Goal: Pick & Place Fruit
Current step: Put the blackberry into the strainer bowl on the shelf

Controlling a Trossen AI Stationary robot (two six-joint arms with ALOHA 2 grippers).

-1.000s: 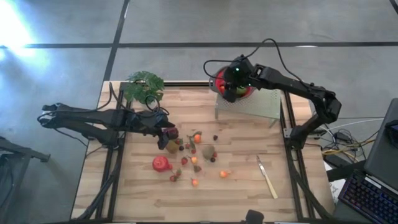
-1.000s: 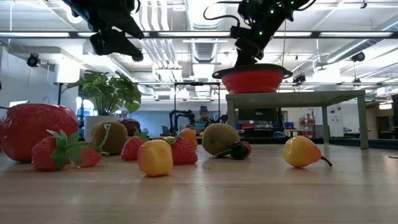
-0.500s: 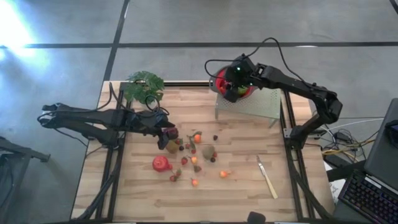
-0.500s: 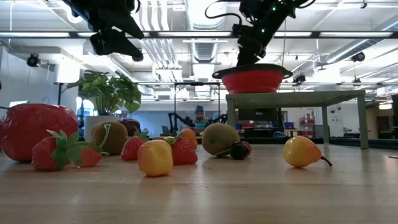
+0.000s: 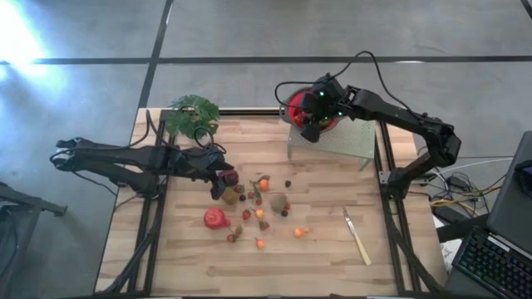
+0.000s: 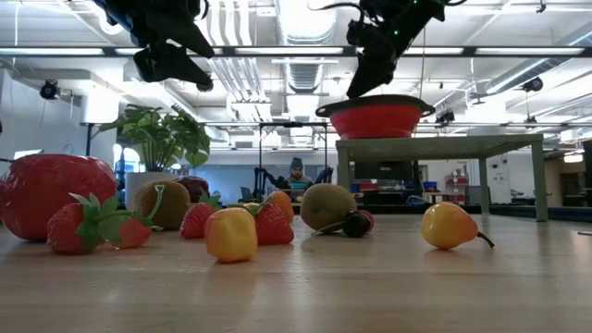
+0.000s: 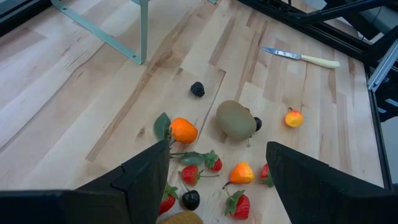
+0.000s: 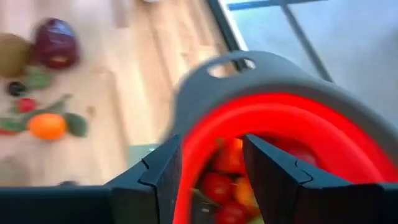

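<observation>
High view: I see my right gripper poised over the red bowl, which sits on a pale metal stand at the far edge of the wooden table, while most of the fruit lies scattered mid-table, well apart from that gripper. My left gripper hovers at the left edge of that scatter, above a dark red fruit and a brown kiwi. In the left wrist view its fingers stand wide apart with nothing between them, and the fruit lies on the wood beyond them. In the right wrist view the right gripper's fingers are parted partway over the bowl's red inside, where several red and orange fruits rest; I think nothing is gripped, though the picture is smeared and I cannot be sure. From above, the arm covers most of the bowl, so its contents are hidden there. In the low view the bowl's rim hides what is inside, and both grippers are cut off at the top edge. On the table the fruit includes a large magenta-red piece, a kiwi, an orange with a green leaf, strawberries, a blackberry and a small yellow-red pear. A pale-handled knife lies to the right, and a leafy plant stands at the far left corner.
</observation>
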